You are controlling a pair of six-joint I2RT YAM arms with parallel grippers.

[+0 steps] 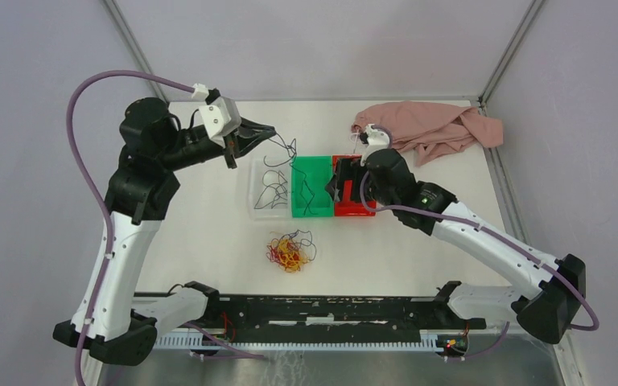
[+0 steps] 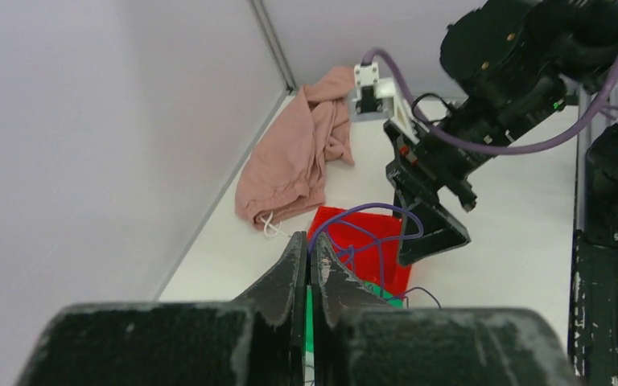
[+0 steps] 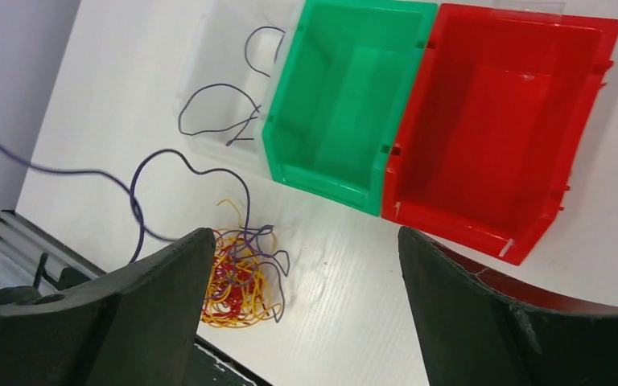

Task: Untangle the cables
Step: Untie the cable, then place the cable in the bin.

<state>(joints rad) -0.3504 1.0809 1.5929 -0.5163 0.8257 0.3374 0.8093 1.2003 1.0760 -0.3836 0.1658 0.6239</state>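
Clearly, left wrist view shows left pincer clamping purple cable, right pincer wide open, empty.

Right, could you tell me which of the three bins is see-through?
The clear bin at the left end of the row; its neighbours, the green bin and the red bin, are solid-coloured.

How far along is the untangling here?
Early. Purple strands lie in the clear bin. The left gripper holds another strand above the bins; the right gripper is open. The tangle of red, yellow and purple is left, and the green bin and red bin are empty.
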